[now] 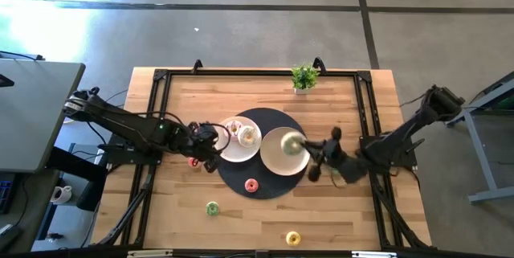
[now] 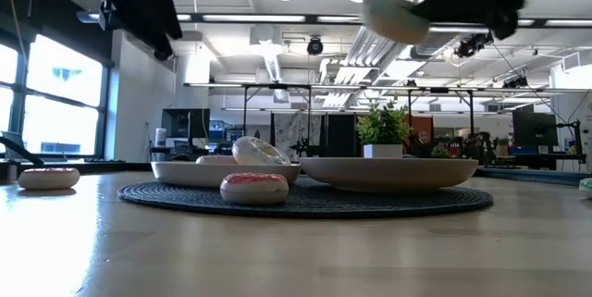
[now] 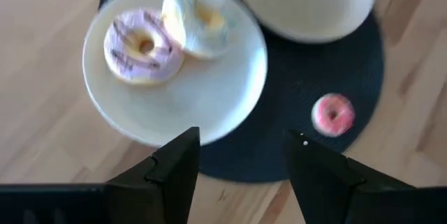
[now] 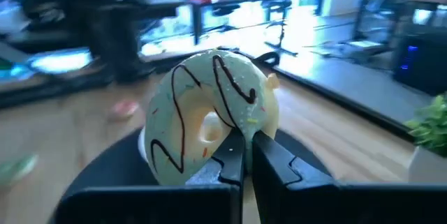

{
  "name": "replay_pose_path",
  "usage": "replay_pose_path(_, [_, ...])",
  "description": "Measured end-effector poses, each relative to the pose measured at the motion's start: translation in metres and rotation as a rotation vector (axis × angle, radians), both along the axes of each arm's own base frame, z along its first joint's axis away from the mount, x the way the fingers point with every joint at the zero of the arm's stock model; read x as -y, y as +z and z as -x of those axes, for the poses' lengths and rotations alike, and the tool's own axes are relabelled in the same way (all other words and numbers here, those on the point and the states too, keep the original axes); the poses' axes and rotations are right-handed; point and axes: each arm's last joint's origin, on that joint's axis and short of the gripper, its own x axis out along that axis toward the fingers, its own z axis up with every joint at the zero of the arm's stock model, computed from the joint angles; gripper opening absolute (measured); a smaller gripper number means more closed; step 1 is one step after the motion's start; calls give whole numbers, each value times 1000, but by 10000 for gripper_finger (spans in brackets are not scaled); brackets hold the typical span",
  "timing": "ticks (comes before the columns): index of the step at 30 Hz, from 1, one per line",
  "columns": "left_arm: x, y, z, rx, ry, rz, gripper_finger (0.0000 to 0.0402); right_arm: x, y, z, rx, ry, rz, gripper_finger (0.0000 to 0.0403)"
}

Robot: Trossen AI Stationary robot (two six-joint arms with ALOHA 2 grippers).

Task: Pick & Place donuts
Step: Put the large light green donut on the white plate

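Right pincer is clamped on the rim of a pale green donut w/ dark drizzle, holding it in the air above the empty plate on the round dark mat. Right arm reaches in high from the desk's right edge. Left pincer, fingers half open, hovers at the edge of the other plate, which holds a pink donut and a cream donut. Small red donut sits on the mat; others lie on the desk.

Bright, even daylight throughout, window glare at the left, wrist views smeared by motion blur.
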Motion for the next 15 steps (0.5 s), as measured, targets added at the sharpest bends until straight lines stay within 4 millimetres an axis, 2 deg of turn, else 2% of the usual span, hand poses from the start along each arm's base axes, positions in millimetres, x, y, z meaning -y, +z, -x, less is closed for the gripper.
replay_pose_path(3, [-2, 7, 3, 10, -12, -31, 202, 17, -2, -22, 54, -8, -65, 6])
replay_pose_path(7, [-2, 17, 1, 42, -23, -55, 202, 31, -21, -55, 63, 45, -122, 6])
replay_pose_path(10, [-1, 23, 0, 65, -35, -61, 202, 34, -34, -84, -3, 48, -111, 5])
replay_pose_path(15, [-1, 22, 0, 51, -47, -60, 202, 26, -32, -135, -63, 84, -66, 6])
